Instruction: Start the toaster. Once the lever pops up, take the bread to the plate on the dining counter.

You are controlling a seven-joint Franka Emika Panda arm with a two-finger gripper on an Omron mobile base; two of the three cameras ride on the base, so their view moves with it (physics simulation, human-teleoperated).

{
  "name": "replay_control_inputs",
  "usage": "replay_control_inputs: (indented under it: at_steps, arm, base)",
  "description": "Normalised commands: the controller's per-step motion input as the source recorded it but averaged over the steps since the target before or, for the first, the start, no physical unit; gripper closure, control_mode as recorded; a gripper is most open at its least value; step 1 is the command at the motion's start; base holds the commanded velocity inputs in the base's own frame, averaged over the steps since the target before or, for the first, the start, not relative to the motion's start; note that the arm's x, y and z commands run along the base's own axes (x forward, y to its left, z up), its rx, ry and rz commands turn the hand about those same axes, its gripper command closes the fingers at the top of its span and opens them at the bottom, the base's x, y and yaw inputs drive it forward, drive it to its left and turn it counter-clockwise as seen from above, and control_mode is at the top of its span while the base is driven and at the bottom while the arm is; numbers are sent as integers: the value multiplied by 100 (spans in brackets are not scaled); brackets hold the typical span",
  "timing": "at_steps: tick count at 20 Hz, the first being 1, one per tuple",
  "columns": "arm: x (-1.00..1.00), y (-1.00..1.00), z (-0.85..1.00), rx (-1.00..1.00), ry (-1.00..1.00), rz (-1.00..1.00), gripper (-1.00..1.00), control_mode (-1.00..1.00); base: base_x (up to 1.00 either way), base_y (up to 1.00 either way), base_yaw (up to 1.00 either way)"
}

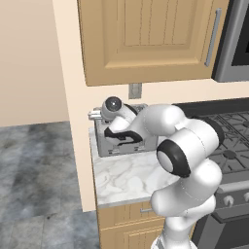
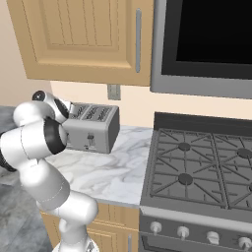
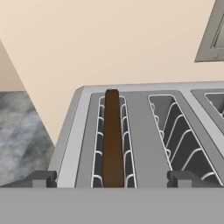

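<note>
While spread wide, claw [image 3: 112,178] apparently straddles bread [image 3: 113,144].

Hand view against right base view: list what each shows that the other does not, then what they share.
Hand view alone: the bread, a dark brown slice standing in the leftmost slot, the empty wire-lined slot beside it, and the open claw with its tips astride the bread's slot.

Right base view alone: the toaster's front levers, the marble counter, the stove, the upper cabinet.

Both: the toaster and the wall outlet.
</note>
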Motion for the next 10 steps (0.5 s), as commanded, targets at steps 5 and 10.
replay_control_inputs:
  at_steps: [5, 10]
  arm:
    - [5, 0, 0, 0, 0, 0, -100, -100]
    - [3, 0, 0, 0, 0, 0, 100, -100]
  base:
    - [0, 0, 0]
    - [0, 0, 0]
